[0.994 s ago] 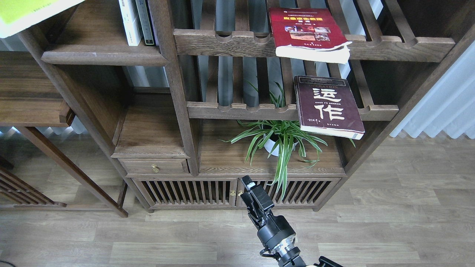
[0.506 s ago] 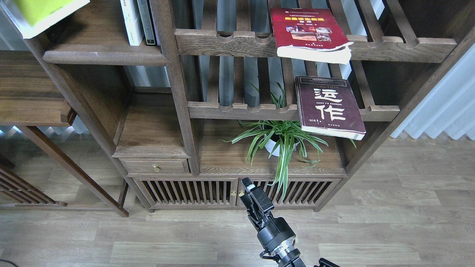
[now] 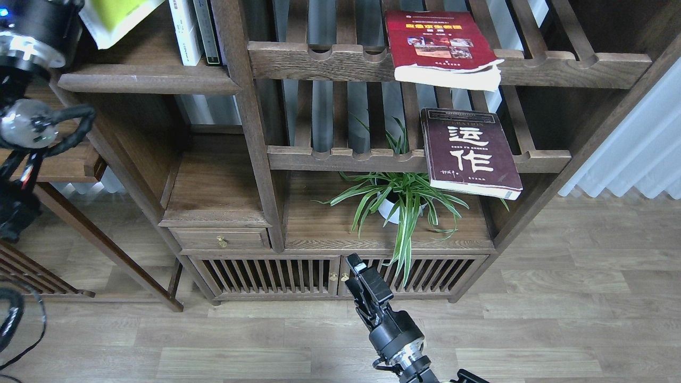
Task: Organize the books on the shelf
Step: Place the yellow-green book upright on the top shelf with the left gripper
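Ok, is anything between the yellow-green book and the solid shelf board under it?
Nothing visible does. The yellow-green book hangs tilted above the left part of the shelf, and the board there looks bare. Two upright books stand at its right end, clear of that spot.

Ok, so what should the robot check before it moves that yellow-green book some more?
1. Yellow-green book over the solid shelf: ok, it hangs above the board's left end.
2. Left tool's grip on that book: cannot tell, the tool is out of view above the picture's top edge.
3. Free room on the shelf left of the standing books: ok, bare board shows there.
4. Right tool out of the way: ok, it is low, in front of the cabinet doors.
5. Red book and maroon book waiting: ok, both lie flat on slatted racks, corners overhanging.
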Controlling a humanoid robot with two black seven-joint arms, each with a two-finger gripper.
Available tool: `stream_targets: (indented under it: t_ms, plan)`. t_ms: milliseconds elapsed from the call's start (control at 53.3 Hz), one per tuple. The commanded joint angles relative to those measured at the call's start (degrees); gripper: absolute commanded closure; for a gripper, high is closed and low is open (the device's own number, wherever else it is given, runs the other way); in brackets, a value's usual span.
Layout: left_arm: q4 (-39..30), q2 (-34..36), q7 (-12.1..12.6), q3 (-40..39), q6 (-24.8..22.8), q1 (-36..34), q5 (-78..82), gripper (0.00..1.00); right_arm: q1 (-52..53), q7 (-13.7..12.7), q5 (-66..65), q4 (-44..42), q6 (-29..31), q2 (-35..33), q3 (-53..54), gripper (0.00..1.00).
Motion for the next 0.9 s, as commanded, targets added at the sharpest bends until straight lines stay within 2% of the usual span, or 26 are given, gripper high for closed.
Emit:
stream_targets:
  t_ms: [0, 150, 169, 206, 375, 544, 882]
  plan:
    - [2.0, -0.2, -3.2, 2.2, 0.0, -0.5, 0.0, 1.0, 0.1, 0.0, 0.1, 0.0, 0.0, 0.0, 0.5, 0.06]
    - [4.8, -0.9, -7.0, 4.5, 0.0, -1.4, 0.0, 1.0, 0.1, 0.0, 0.2, -0.1, 0.0, 0.0, 0.8, 0.06]
    - [7.3, -1.7, -9.0, 5.5, -0.1, -2.8, 0.0, 1.0, 0.1, 0.1, 0.2, -0.1, 0.0, 0.0, 0.8, 0.05]
    - [8.8, -2.3, -9.8, 6.0, -0.1, -3.5, 0.0, 0.99, 0.1, 0.0, 0.3, -0.1, 0.0, 0.0, 0.7, 0.06]
    - [13.2, -3.2, -9.8, 6.6, -0.4, -5.1, -0.1, 0.99, 0.2, 0.1, 0.3, -0.1, 0.0, 0.0, 0.7, 0.06]
    - [14.5, -3.2, -9.8, 7.4, -0.6, -4.9, -0.6, 0.99, 0.2, 0.1, 0.3, -0.1, 0.0, 0.0, 0.7, 0.06]
    - [20.7, -8.0, -9.8, 9.1, -0.9, -7.0, -1.1, 0.98, 0.1, 0.2, 0.4, 0.0, 0.0, 0.0, 0.8, 0.06]
